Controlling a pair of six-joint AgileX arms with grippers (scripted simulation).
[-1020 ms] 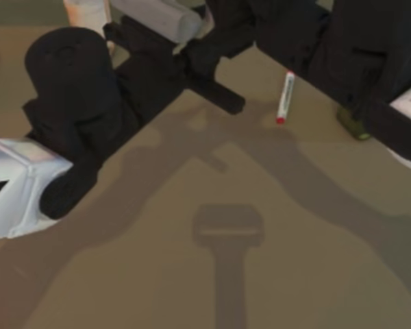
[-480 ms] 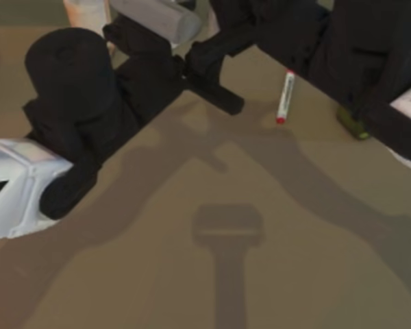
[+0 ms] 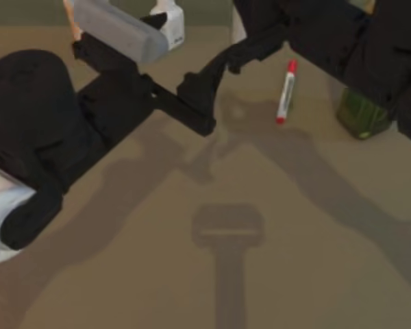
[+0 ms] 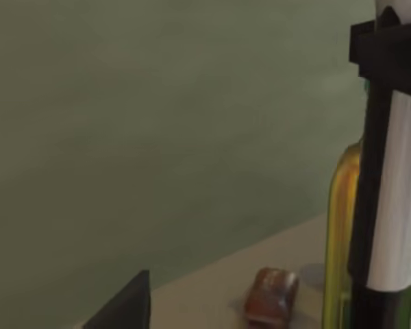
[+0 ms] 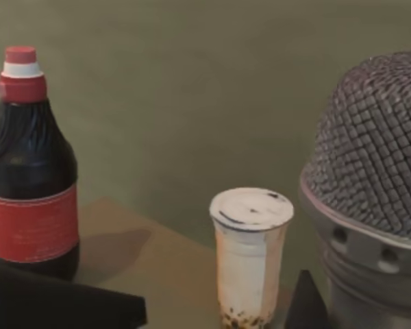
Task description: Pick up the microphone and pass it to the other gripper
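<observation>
The microphone, with a round silver-grey mesh head [image 5: 373, 171], sits close in front of the right wrist camera, raised off the tan table [image 3: 308, 240]. The black two-finger left gripper grips it over the table's far middle. The black right gripper is just beside it; its state cannot be told. A white marker with a red cap [image 3: 285, 92] lies to the right.

- The microphone [image 5: 370, 205] has a rough silver metal mesh head.
- The sauce bottle [image 5: 29, 171] looks glossy, red-labelled.
- The counter [image 3: 294, 226] is matt and smooth.
- The cup [image 5: 250, 257] looks like translucent plastic.
</observation>
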